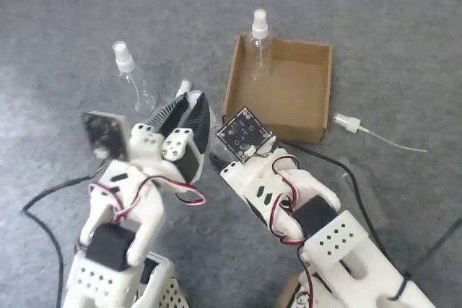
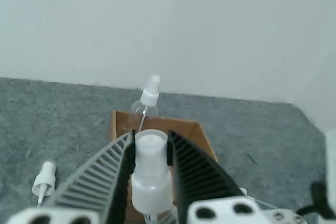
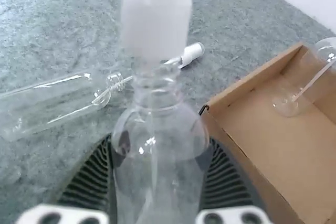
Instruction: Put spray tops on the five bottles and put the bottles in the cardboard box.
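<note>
Spray top is clamped in my left claw; directly beneath it stands the upright bottle gripped by my right claw (axes look lined up).

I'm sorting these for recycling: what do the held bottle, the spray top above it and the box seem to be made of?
The held bottle looks like clear glossy plastic: see-through with bright highlights, though glass is possible. The spray top seems to be opaque white plastic with a smooth satin look. The box is brown matte cardboard with plain raw edges.
</note>
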